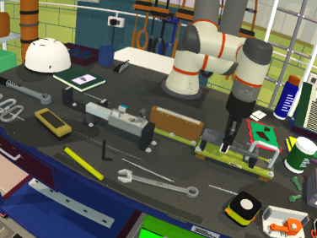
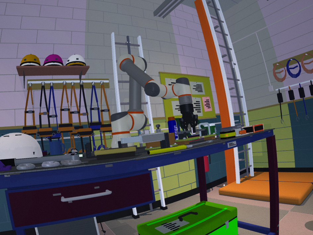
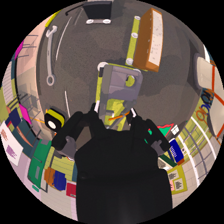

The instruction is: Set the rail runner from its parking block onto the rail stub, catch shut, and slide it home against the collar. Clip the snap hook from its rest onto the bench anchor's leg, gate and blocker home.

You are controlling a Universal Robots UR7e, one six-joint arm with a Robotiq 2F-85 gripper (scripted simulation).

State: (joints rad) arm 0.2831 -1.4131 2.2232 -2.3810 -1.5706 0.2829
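Note:
The snap hook [image 3: 118, 109] lies along the green base plate [image 1: 232, 157], between its grey rest block [image 1: 209, 137] and the bench anchor [image 1: 263, 148]. My gripper [image 1: 225, 147] stands straight down over the hook and is closed on its grey body. An orange bar of the hook shows between the fingers [image 3: 114, 113] in the wrist camera. The anchor is a pale U-shaped bar at the plate's right end. The rail runner [image 1: 126, 119] sits on the grey rail fixture to the left, near its dark end block [image 1: 146, 133].
A brown block [image 1: 176, 123] stands just left of the green plate. A spanner [image 1: 158, 183] and a yellow bar [image 1: 83, 163] lie nearer the front edge. A white-lidded green tub [image 1: 300, 154], a blue bottle [image 1: 287, 97] and a yellow-black box [image 1: 243, 207] stand to the right.

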